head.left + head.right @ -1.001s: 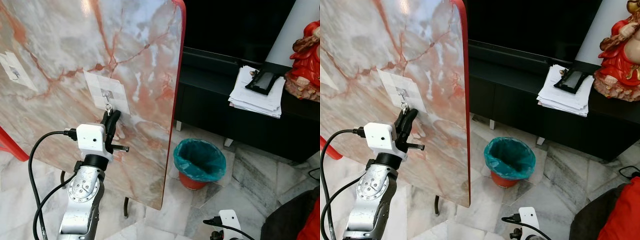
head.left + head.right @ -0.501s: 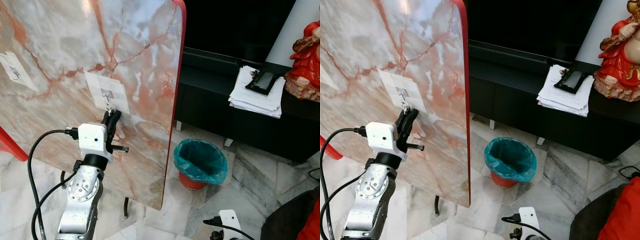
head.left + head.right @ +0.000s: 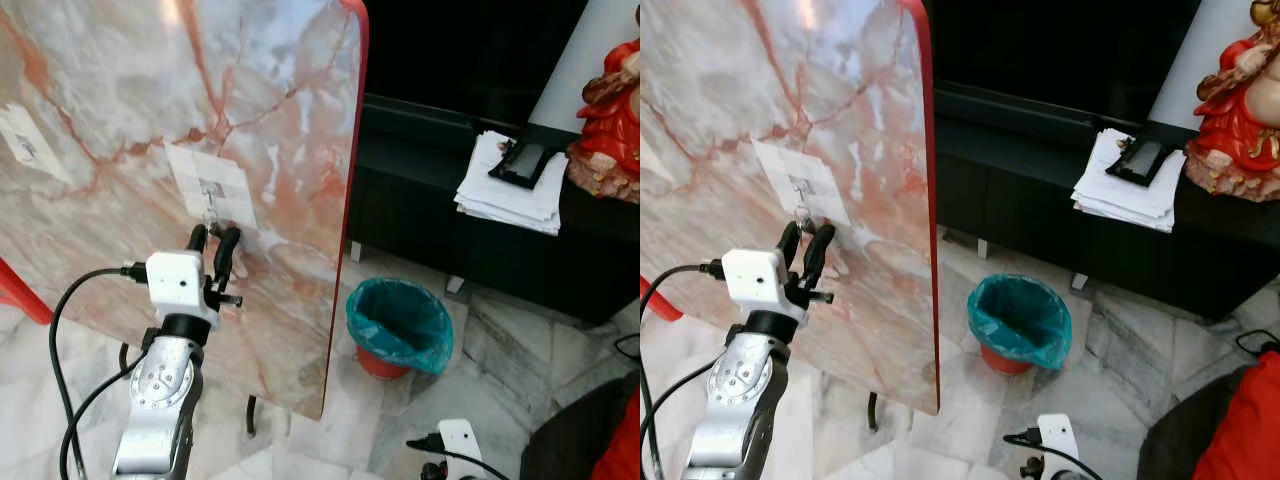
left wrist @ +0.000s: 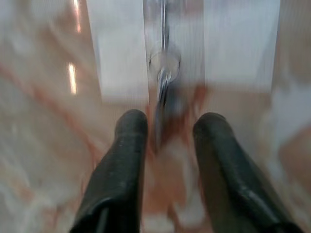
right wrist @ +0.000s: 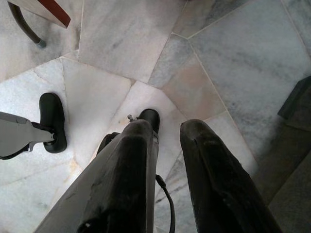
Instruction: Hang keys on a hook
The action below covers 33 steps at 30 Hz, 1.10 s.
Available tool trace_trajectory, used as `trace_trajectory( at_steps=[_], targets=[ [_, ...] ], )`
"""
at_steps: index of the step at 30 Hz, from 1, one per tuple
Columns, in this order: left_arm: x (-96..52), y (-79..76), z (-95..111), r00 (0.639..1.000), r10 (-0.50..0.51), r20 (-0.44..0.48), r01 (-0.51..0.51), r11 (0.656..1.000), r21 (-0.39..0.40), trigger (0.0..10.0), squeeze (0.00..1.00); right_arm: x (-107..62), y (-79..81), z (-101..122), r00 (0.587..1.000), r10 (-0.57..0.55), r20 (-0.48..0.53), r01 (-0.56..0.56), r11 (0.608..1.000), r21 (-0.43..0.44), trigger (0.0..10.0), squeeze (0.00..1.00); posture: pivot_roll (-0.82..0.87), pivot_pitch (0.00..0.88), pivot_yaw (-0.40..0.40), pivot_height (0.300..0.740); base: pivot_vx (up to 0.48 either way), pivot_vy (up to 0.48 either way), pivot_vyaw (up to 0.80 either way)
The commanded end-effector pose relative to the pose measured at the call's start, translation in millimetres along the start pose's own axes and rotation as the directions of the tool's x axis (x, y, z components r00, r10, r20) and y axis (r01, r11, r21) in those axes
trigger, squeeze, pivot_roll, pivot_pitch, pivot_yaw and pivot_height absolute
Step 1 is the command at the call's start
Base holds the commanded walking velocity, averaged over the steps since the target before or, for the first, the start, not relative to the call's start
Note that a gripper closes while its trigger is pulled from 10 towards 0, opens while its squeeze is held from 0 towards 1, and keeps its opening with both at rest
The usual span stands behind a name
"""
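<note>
Left end effector (image 3: 212, 236) opened, keys (image 4: 163, 99) hanging

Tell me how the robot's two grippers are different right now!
The left gripper is raised to the marble board, just under the hook where the keys hang; the right gripper hangs low, pointing at the floor. The left gripper's fingers are spread, with the keys dangling between them; the right's sit close together around nothing. Both have two long black fingers.
</note>
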State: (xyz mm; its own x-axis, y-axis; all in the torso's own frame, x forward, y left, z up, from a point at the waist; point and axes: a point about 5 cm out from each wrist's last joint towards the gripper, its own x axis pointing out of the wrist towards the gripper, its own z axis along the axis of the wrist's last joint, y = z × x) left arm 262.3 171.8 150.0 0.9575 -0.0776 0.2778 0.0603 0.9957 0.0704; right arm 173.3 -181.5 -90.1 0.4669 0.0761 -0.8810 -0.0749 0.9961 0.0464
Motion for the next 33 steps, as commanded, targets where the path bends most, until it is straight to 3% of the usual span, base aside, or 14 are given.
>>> trace_trajectory(
  at_steps=[1,7,11,12,13,18,20,21,22,26,28,33],
  targets=[
    [-4.1,-2.5,2,0.999,-0.037,-0.006,0.037,0.999,0.0,10.0,1.0,-0.4,-1.7,-2,1.0,-0.004,-0.007,0.004,1.0,-0.003,10.0,0.0,0.01,0.109,-0.039,0.74,0.0,0.0,0.0],
    [-14.1,-4.7,-9,0.994,-0.088,-0.066,0.088,0.996,-0.001,10.0,1.0,-0.5,-1.8,-2,1.0,-0.003,-0.007,0.003,1.0,-0.005,10.0,0.0,0.01,0.107,-0.039,0.74,0.0,0.0,0.0],
    [-23.6,7.7,-28,0.989,-0.017,-0.149,0.019,1.0,0.008,10.0,1.0,-0.4,-1.5,-2,1.0,-0.002,-0.007,0.002,1.0,-0.005,10.0,0.0,0.01,0.104,-0.038,0.74,0.0,0.0,0.0],
    [-27.1,10.9,-36,0.982,-0.002,-0.186,0.005,1.0,0.017,10.0,0.78,-0.4,-1.4,-2,1.0,-0.002,-0.007,0.002,1.0,-0.005,10.0,0.0,0.01,0.104,-0.038,0.74,0.0,0.0,0.0],
    [-31.8,13.6,-47,0.97,0.004,-0.242,0.003,1.0,0.027,10.0,0.0,-0.4,-1.3,-2,1.0,-0.002,-0.007,0.002,1.0,-0.005,10.0,0.0,0.01,0.098,-0.035,0.74,0.0,0.0,0.0],
    [-56.8,33.4,-94,0.884,0.07,-0.463,-0.029,0.995,0.094,10.0,0.0,-0.3,-0.5,-3,1.0,-0.001,-0.009,0.001,1.0,-0.006,10.0,0.0,0.01,0.087,-0.033,0.74,0.0,0.0,0.0],
    [-67.8,38.0,-112,0.842,0.069,-0.535,-0.041,0.997,0.065,10.0,0.0,-0.3,-0.2,-3,1.0,-0.002,-0.011,0.002,1.0,-0.005,10.0,0.0,0.01,0.074,-0.03,0.74,0.0,0.0,0.0],
    [-78.6,41.0,-129,0.795,0.078,-0.602,-0.046,0.997,0.069,10.0,0.0,-0.3,-0.1,-4,1.0,-0.003,-0.012,0.003,1.0,-0.004,10.0,0.0,0.01,0.063,-0.026,0.74,0.0,0.0,0.0],
    [-78.6,41.0,-129,0.795,0.078,-0.602,-0.046,0.997,0.069,10.0,0.0,-0.3,-0.1,-4,1.0,-0.003,-0.012,0.003,1.0,-0.004,10.0,0.0,0.01,0.063,-0.026,0.74,0.0,0.0,0.0],
    [-99.1,41.3,-158,0.683,0.109,-0.722,-0.073,0.994,0.081,10.0,0.0,-0.4,0.0,-5,1.0,-0.006,-0.015,0.006,1.0,-0.001,10.0,0.0,0.01,0.05,-0.026,0.74,0.0,0.0,0.0],
    [-105.2,39.4,-165,0.654,0.106,-0.749,-0.071,0.994,0.079,10.0,0.0,-0.5,0.1,-6,1.0,-0.006,-0.017,0.006,1.0,-0.001,10.0,0.0,0.0,0.041,-0.028,0.74,0.0,0.0,0.0],
    [-127.5,34.1,-185,0.516,0.121,-0.848,-0.079,0.992,0.094,10.0,0.0,-0.5,0.3,-8,1.0,-0.005,-0.023,0.005,1.0,-0.005,10.0,0.0,0.0,0.016,-0.034,0.74,0.0,0.0,0.0]
  ],
)
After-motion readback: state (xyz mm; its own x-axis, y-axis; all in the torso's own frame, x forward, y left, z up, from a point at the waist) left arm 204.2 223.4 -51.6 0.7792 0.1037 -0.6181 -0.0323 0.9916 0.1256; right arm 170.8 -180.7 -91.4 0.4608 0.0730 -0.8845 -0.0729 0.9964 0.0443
